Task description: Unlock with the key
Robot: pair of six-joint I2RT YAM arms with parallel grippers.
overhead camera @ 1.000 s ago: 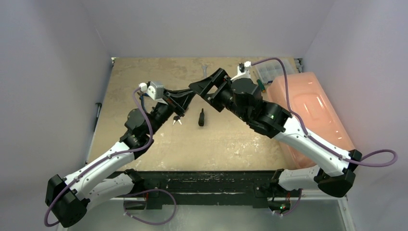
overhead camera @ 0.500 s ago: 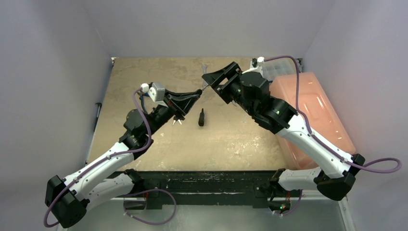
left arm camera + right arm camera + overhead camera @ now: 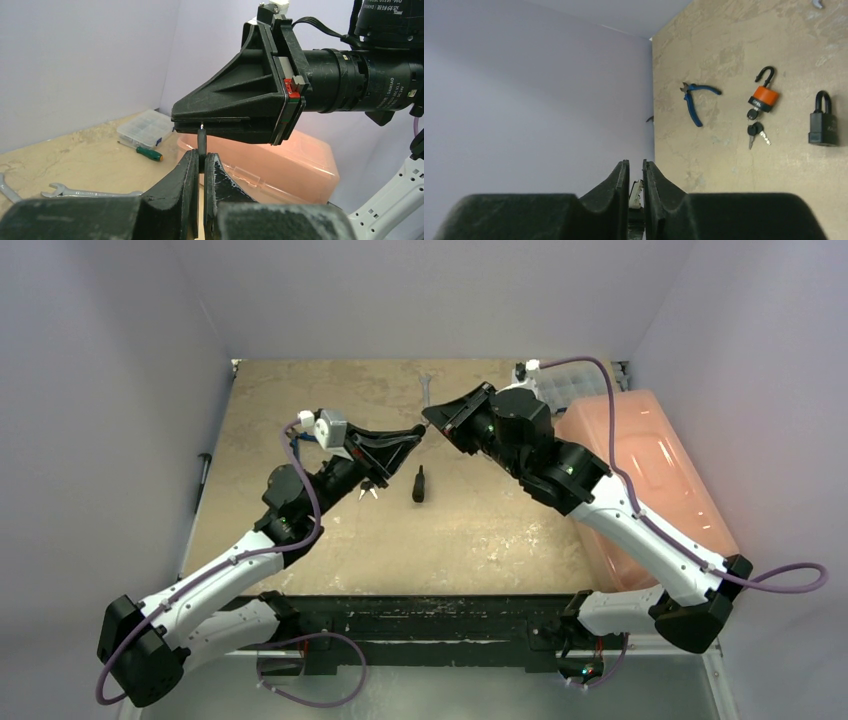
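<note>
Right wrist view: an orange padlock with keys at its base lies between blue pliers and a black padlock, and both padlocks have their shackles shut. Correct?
Not quite. Only the black padlock has its shackle shut. The orange padlock has its shackle open, standing up like a hook, as the right wrist view shows. The keys at its base and the blue pliers are as you say.

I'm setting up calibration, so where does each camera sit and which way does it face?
Top external: above and behind the bases, looking down at the table; left arm and right arm show.
Left wrist: on the left arm, facing the right gripper and orange bin; left fingers pinch a key.
Right wrist: on the right arm, tilted sideways, facing the black padlock on the table; right fingers show.
Shared: top and right wrist both see the black padlock.
</note>
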